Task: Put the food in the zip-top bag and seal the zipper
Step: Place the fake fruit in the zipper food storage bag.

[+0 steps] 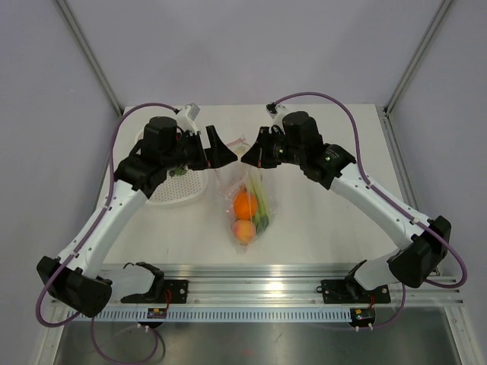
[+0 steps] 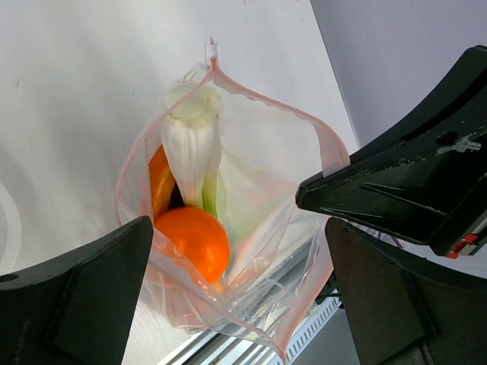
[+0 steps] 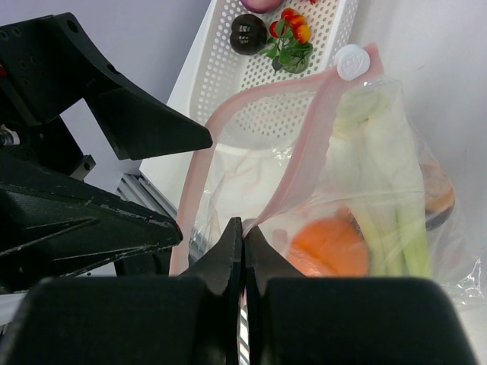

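Nearest: right gripper (image 3: 242, 251) pinched shut on zipper (image 3: 304, 152), lifting zip-top bag (image 1: 251, 205) mouth mid-table. left gripper (image 2: 240, 251) spread wide, empty. Bagged: orange (image 2: 194, 242), peach (image 1: 243, 230), celery (image 2: 190, 144). eggplant (image 3: 249, 34), tomato (image 3: 288, 14) remain in basket (image 3: 228, 68). I'd say roughly half done, 0 sealing.

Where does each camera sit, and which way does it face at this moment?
Top external: above and behind the bases, looking down on the table; both arms show, meeting over the zip-top bag.
Left wrist: between the open left gripper, facing into the bag's mouth at the orange.
Right wrist: behind the right gripper, shut on the zipper, facing the white basket.
Shared: both wrist views show the bag and the other gripper.
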`<state>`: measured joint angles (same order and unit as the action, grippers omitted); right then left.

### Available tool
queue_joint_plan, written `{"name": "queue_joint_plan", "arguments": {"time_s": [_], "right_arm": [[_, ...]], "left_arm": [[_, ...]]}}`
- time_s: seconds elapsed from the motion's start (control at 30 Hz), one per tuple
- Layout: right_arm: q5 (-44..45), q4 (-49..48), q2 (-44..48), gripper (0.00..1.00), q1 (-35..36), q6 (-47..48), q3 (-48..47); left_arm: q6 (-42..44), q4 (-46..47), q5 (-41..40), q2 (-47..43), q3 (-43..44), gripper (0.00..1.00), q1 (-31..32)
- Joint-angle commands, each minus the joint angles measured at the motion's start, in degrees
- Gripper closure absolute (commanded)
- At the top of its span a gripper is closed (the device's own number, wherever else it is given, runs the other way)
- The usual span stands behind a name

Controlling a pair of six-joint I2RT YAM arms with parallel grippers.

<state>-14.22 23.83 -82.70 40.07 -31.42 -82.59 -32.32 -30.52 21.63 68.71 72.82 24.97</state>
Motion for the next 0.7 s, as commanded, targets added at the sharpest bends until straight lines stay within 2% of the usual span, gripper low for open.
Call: {"name": "queue_joint_plan", "arguments": {"time_s": [0.0, 0.17, 0.37, 0.5, 0.67], "right_arm": [[-0.46, -3.97, 2.98, 1.0, 0.27, -0.49, -0.82], [-0.55, -3.71, 3.07, 1.0, 0.27, 0.04, -1.08], [-2.13, -1.08, 2.72, 1.0, 0.18, 3.98, -2.66], [-5.55, 1.12, 2.63, 1.0, 0.27, 7.86, -4.59], [-11.08, 3.85, 1.05, 1.0, 0.27, 12.6, -7.85]], "left_arm": [[0.94, -0.06, 1.83, -2.43, 4.95, 0.01, 0.43], [2.69, -1.81, 0.36, -5.95, 8.92, 0.04, 1.31], [6.56, -12.09, -11.77, -2.88, 7.61, 0.07, 1.22], [7.7, -10.96, -12.75, -1.21, 3.65, 0.08, 1.22], [9.99, -10.8, -9.95, 4.76, 6.19, 0.12, 1.22]]}}
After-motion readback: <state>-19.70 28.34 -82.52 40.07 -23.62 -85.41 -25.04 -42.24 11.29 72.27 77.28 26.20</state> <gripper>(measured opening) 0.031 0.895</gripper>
